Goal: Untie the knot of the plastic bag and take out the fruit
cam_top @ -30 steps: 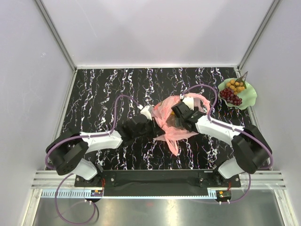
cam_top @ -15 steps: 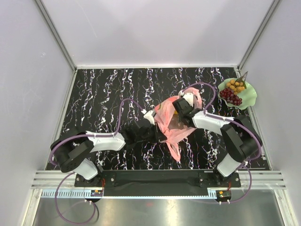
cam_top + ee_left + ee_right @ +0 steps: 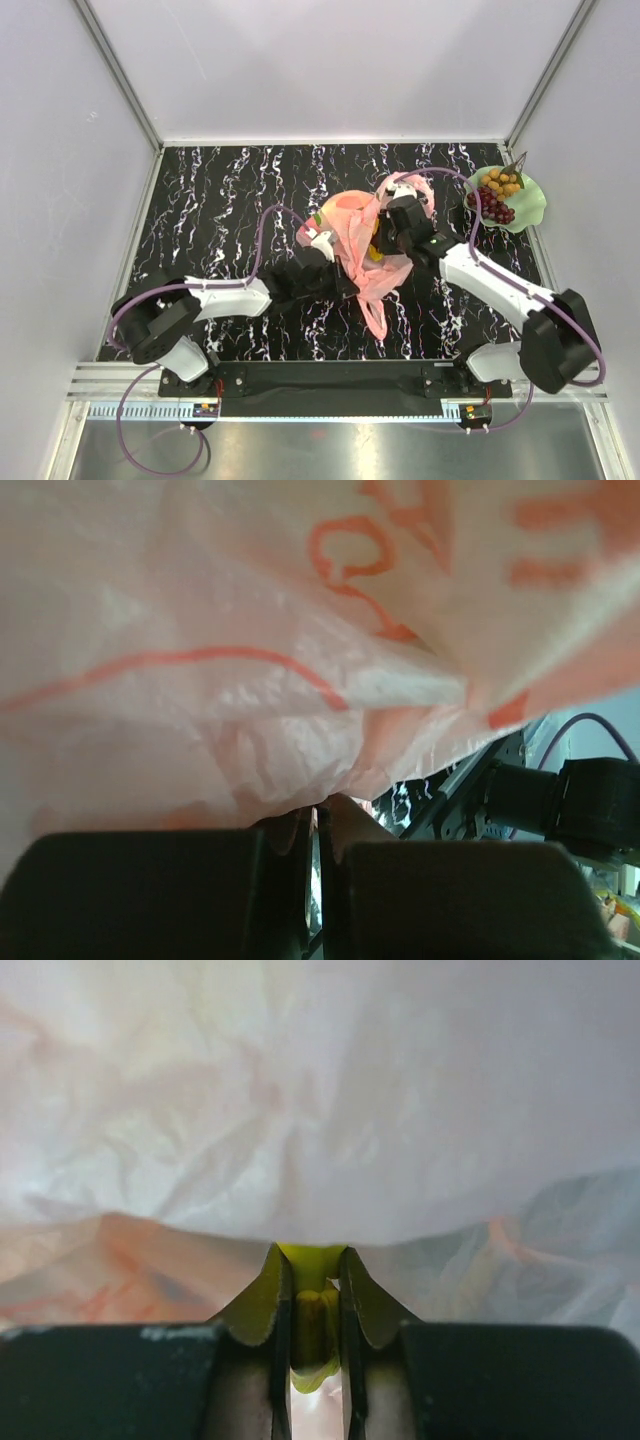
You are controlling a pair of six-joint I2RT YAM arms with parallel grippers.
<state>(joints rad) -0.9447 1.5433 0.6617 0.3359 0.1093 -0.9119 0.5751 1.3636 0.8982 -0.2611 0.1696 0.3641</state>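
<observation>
Item one: left end effector (image 3: 318, 825) pinches plastic bag (image 3: 250, 680) film. Item two: right end effector (image 3: 312, 1290) grips yellow-green fruit (image 3: 312, 1258) stem (inside bag).

The plastic bag (image 3: 350, 222) is thin, crinkled, translucent film; the table (image 3: 220, 190) looks glossy, marbled black.

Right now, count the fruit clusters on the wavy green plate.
2 on the wavy green plate: a dark red-purple grape bunch nearer, small orange-brown round fruits behind. More may hide in the pink plastic bag.
</observation>
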